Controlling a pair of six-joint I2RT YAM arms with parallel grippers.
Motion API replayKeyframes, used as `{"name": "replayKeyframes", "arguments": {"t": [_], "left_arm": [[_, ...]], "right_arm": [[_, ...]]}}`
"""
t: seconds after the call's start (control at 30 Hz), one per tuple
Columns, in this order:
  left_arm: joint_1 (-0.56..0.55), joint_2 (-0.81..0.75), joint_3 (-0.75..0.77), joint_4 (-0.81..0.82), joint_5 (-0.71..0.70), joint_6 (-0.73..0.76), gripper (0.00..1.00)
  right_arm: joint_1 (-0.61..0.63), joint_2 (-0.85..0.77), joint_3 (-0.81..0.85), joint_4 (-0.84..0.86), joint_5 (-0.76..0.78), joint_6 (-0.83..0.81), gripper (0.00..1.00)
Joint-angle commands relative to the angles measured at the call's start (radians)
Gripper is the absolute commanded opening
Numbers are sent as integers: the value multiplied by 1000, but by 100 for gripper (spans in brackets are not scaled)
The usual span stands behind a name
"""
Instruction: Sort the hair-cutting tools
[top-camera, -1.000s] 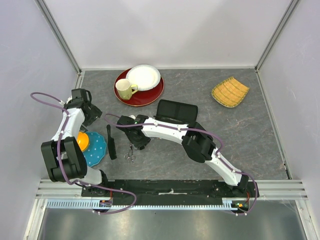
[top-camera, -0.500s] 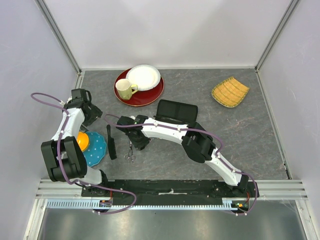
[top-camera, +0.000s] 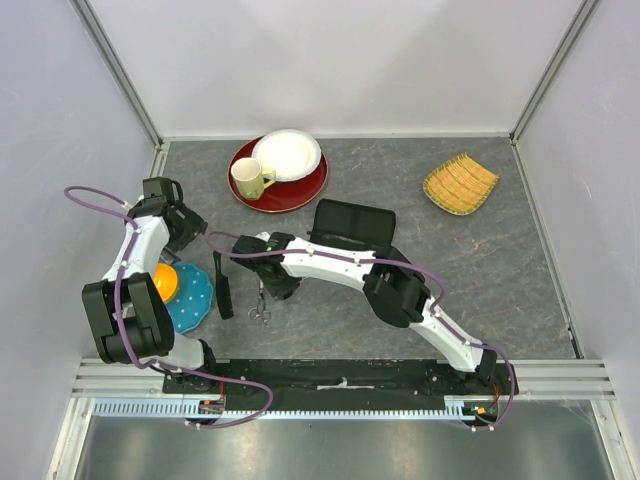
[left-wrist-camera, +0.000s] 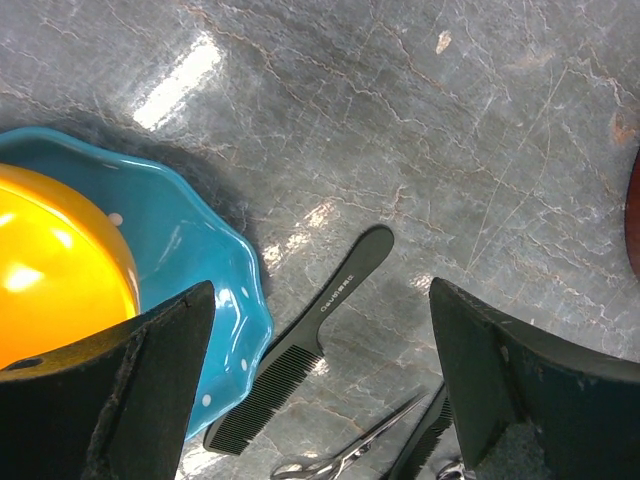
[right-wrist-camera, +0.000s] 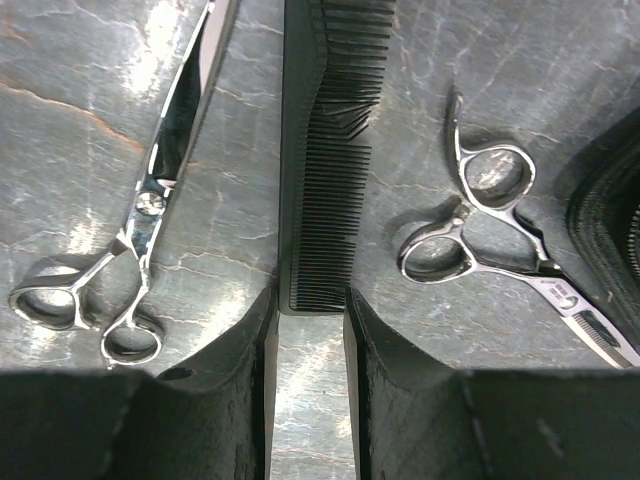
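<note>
In the right wrist view a slim black comb (right-wrist-camera: 325, 150) lies straight ahead with its near end between my right gripper's (right-wrist-camera: 307, 310) fingertips, which are closed to its width at table level. Silver scissors (right-wrist-camera: 150, 210) lie left of it and a second pair (right-wrist-camera: 480, 220) to its right. In the top view the right gripper (top-camera: 272, 285) is down beside the scissors (top-camera: 260, 312). My left gripper (left-wrist-camera: 320, 400) is open and empty above the handled black comb (left-wrist-camera: 320, 330), which also shows in the top view (top-camera: 222, 285).
A blue dish (top-camera: 198, 295) holding an orange bowl (top-camera: 165, 282) sits left of the handled comb. A black case (top-camera: 352, 222) lies behind the right arm. At the back stand a red plate (top-camera: 300, 190) with a mug (top-camera: 250, 178) and a white plate (top-camera: 287, 153); a yellow basket (top-camera: 460, 183) is back right.
My right gripper has barely moved over the comb and scissors. The left arm has barely moved.
</note>
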Motion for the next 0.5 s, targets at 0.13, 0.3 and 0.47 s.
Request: {"name": "replayKeyframes", "arguments": {"t": [0.13,0.3,0.47], "left_arm": [[7,-6,-12,38,60,-15,94],[6,-14,-35,64,123,-11,94],[6,-14,-57,117,256,5,94]], "right_arm": [[-10,-78,15,-54,75,-4,31],[-13,-112,15,-45,80,-12,31],[-16,-146,2,-43,78,-16,30]]}}
